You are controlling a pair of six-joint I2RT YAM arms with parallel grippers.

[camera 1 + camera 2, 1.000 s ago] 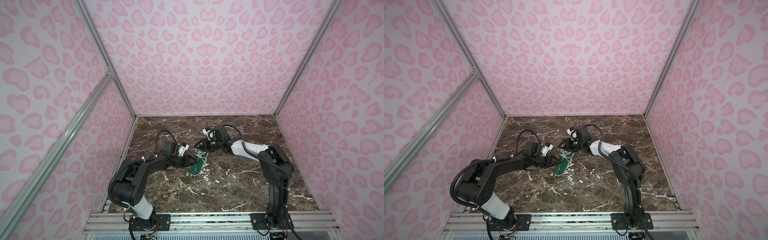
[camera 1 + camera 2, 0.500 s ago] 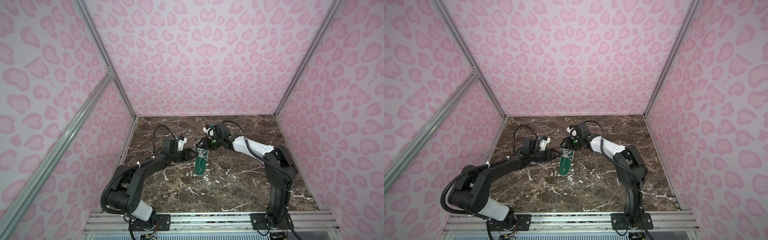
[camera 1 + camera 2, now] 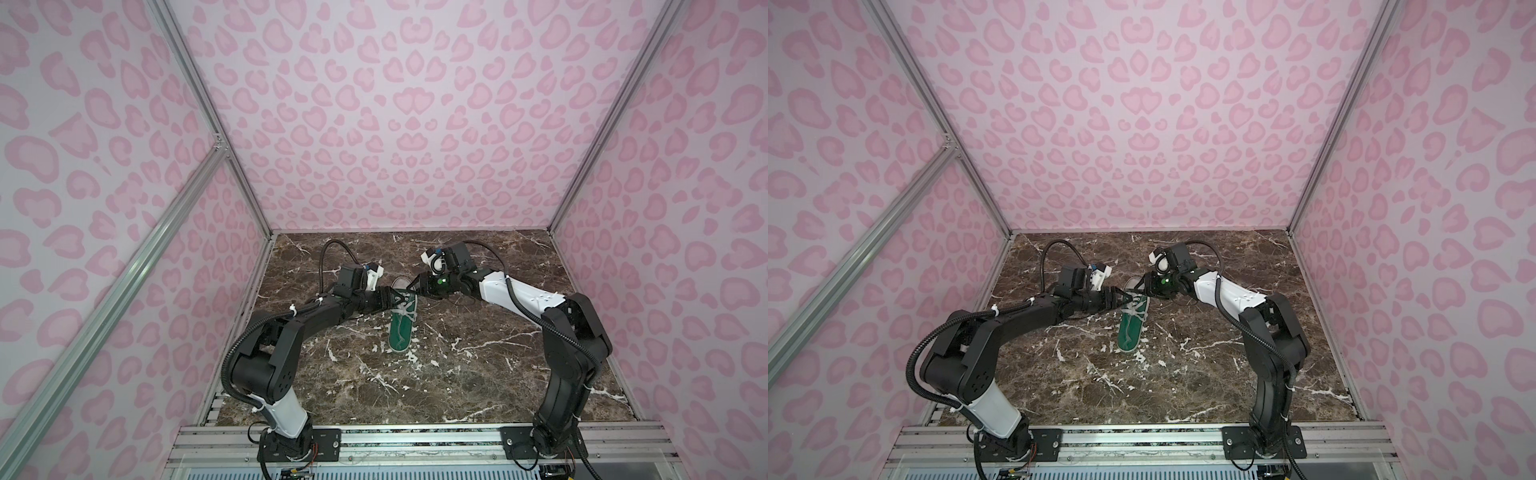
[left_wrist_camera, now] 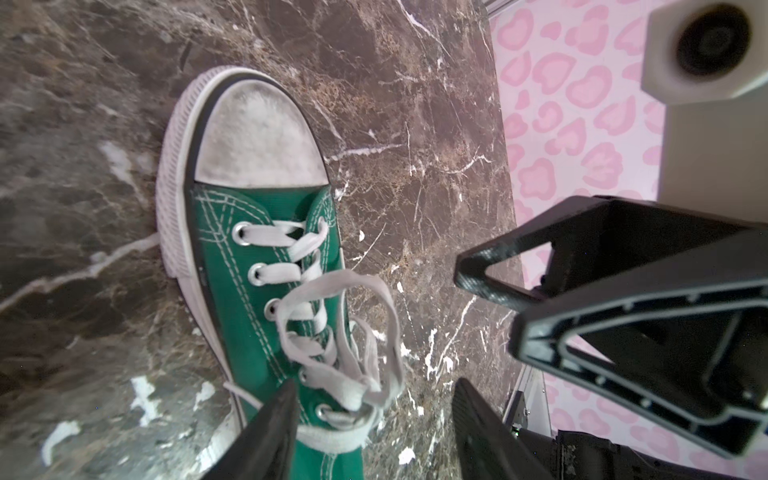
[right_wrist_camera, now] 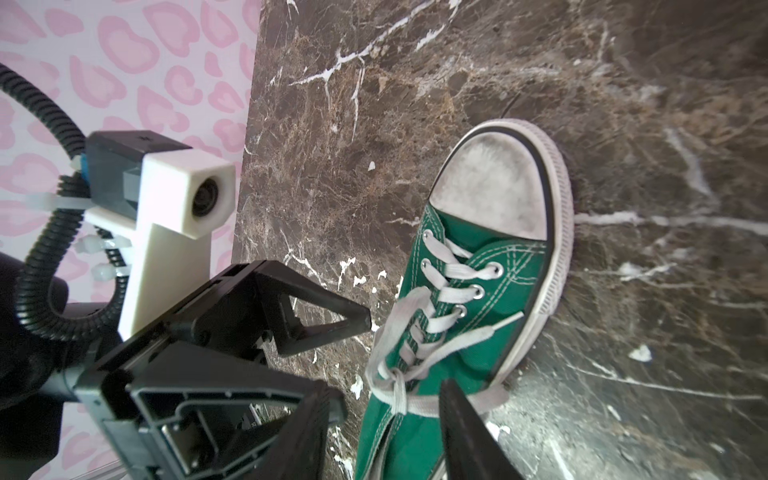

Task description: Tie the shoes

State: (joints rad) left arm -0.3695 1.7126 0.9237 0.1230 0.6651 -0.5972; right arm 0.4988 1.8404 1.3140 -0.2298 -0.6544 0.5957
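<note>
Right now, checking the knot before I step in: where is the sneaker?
In both top views the sneaker lies just left of table centre, toe toward the back wall, left pincer and right pincer flanking its laces.

the shoe (image 3: 400,332) lies mid-table (image 3: 478,374), toe toward the back wall (image 3: 395,124), heel toward the front rail (image 3: 415,432). left gripper (image 3: 395,300) sits at its left over the laces (image 4: 332,332), right gripper (image 3: 417,290) opposite.

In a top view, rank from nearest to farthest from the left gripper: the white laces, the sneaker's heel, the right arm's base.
1. White laces, right beside the left gripper.
2. Sneaker's heel, toward the front.
3. Right arm's base, far off at the front right.
</note>
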